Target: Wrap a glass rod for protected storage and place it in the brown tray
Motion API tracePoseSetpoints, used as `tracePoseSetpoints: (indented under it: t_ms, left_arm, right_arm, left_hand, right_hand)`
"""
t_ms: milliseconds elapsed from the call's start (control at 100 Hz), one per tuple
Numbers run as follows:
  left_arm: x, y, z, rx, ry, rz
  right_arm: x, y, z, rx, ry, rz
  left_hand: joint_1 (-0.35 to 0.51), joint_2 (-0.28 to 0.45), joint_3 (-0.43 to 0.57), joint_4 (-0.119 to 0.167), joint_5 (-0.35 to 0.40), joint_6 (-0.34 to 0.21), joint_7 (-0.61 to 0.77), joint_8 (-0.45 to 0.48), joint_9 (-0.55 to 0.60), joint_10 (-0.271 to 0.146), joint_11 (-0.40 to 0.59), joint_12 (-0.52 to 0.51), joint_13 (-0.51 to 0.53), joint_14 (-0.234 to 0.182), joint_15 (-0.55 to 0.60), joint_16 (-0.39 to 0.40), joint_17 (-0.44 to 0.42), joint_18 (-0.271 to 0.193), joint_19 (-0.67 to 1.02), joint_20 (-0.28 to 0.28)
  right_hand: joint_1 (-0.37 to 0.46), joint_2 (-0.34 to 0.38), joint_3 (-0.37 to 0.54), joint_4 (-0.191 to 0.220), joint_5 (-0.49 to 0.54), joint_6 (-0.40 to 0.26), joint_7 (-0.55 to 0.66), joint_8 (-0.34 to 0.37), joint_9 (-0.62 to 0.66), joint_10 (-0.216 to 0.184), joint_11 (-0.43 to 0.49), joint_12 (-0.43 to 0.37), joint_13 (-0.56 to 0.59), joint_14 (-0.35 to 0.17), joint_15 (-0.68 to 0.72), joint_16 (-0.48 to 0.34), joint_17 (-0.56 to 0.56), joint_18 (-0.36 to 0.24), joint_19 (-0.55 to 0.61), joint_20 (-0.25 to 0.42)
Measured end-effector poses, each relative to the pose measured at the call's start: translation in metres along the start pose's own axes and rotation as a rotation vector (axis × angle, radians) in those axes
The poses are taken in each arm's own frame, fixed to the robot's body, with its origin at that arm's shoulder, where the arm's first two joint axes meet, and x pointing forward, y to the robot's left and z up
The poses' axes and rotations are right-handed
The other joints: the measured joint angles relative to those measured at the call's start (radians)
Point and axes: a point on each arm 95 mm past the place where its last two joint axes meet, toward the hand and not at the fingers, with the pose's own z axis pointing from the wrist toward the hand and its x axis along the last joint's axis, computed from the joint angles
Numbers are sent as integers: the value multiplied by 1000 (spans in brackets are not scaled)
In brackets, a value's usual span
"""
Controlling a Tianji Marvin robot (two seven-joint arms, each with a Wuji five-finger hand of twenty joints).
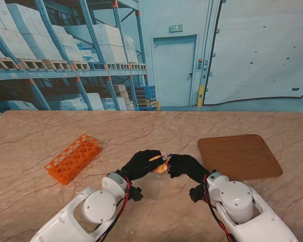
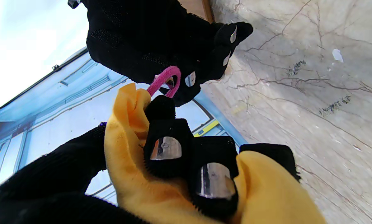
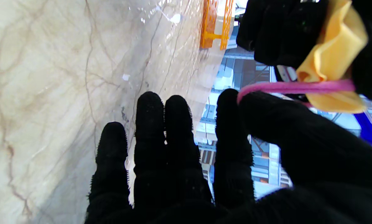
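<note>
From the stand camera I see both arms meeting over the desk (image 1: 156, 126), close to me and just left of the brown tray (image 1: 239, 156). The left robot hand (image 1: 140, 164) is clenched around a yellow cloth (image 1: 157, 165); the right robot hand (image 1: 184, 164) touches it from the tray side. A short blue-tipped end pokes out between them, which I take to be the glass rod (image 1: 167, 157) inside the cloth. An orange rack (image 1: 73, 158) sits well apart, on the far side of the left hand from the tray.

The left wrist camera shows the cloth (image 2: 133, 146) bunched under the left fingers (image 2: 165, 146), with a pink band (image 2: 165, 81) looped at the bundle's end and hooked by the right robot hand (image 2: 161, 40). The rod itself is hidden here.

The right wrist camera shows the band (image 3: 294, 87) stretched taut from the right thumb (image 3: 266, 115) across the cloth (image 3: 332, 53); the other fingers (image 3: 164, 130) lie straight, holding nothing. A blue tip (image 3: 368, 132) shows near the cloth.

So the right hand is grasping only the band, and the wrapped rod is held in the air by the left. To do this well, I think I should keep the left grip firm but gentle, stretch the band wide enough to pass the bundle's end without snagging the cloth, and release it slowly so it does not snap against the glass.
</note>
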Motion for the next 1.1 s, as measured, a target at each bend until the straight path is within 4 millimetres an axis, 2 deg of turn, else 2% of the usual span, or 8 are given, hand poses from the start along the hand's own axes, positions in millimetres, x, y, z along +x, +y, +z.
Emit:
tracePoseSetpoints:
  t_ms: [180, 280, 380, 520, 630, 780, 930, 1100]
  left_arm:
    - [0, 0, 1, 7, -5, 2]
    - [1, 1, 1, -8, -2, -3]
    - [2, 4, 1, -54, 9, -24]
    - [3, 4, 1, -88, 25, -37]
    - [5, 4, 0, -98, 39, -42]
    - [7, 4, -1, -111, 46, -62]
    - [8, 5, -1, -122, 51, -65]
    - [8, 6, -1, -129, 54, -63]
  right_arm:
    - [-1, -1, -5, -47, 57, -72]
    - [-1, -1, -6, -63, 60, -107]
    - [-2, 2, -8, -65, 59, -42]
    - [-4, 10, -14, 20, 37, 207]
    - [-8, 16, -18, 19, 15, 205]
    - [-16, 21, -20, -3, 4, 199]
    - [-18, 21, -21, 6, -6, 307]
    - [-18, 18, -20, 39, -26, 354]
  left_hand:
    - [11, 0, -14, 0, 0, 0, 0, 0, 0, 0, 0, 0, 0, 0, 0, 0, 0, 0, 0, 0]
    - [11, 0, -14, 0, 0, 0, 0, 0, 0, 0, 0, 0, 0, 0, 0, 0, 0, 0, 0, -1]
    - [11, 0, -14, 0, 0, 1, 0, 0, 0, 0, 0, 0, 0, 0, 0, 0, 0, 1, 0, -1]
    - [11, 0, -13, 0, 0, 1, 0, -1, 0, 0, 0, 0, 0, 0, 0, 0, 0, 2, 0, -1]
    - [11, 0, -11, 0, 0, 1, -1, -1, 0, 0, 0, 0, 0, 0, 0, 0, 0, 2, 0, 0]
    - [11, 0, -11, 0, 0, 1, -1, -1, 0, 0, 0, 0, 0, 0, 0, 0, 0, 3, 0, 0]
    - [10, 0, -2, 0, 0, 1, -1, -1, 0, 0, 0, 0, 0, 1, 0, 0, 0, 4, 0, 1]
    - [10, 0, -2, 0, 0, 1, -1, -1, 0, 0, 0, 0, 0, 2, 0, 0, 0, 4, 0, 2]
  right_hand:
    - [0, -1, -11, -3, 0, -8, 0, -4, 0, 0, 1, 0, 0, 0, 10, 0, 5, 0, 17, 0]
    - [22, 9, -23, -142, 0, -27, -16, -57, 0, 0, -1, -10, 0, 0, 10, 0, 6, 0, 23, -1]
    - [58, 10, -29, -247, -21, -33, -46, -106, -3, 0, -38, -27, -1, -2, -22, -12, 6, -1, 25, -2]
    - [76, 10, -18, -267, -132, -34, -102, -146, -90, -2, -93, -38, -61, -22, -107, -41, -9, -12, 26, -13]
    - [46, 9, -8, -265, -172, -11, -196, -128, -139, -3, -133, -39, -93, -29, -150, -49, -41, -17, -14, -13]
    - [-36, 11, -21, -241, -174, 28, -306, -76, -170, -3, -170, -39, -98, -32, -215, -64, -42, -17, -65, -1]
    - [-105, 32, -105, -232, -174, 60, -377, -3, -186, -3, -196, -39, -98, -30, -283, -101, -42, -16, -111, 11]
    - [-106, 60, -143, -232, -122, 74, -387, 13, -186, -2, -217, -48, -99, -26, -321, -114, -42, -16, -135, 12]
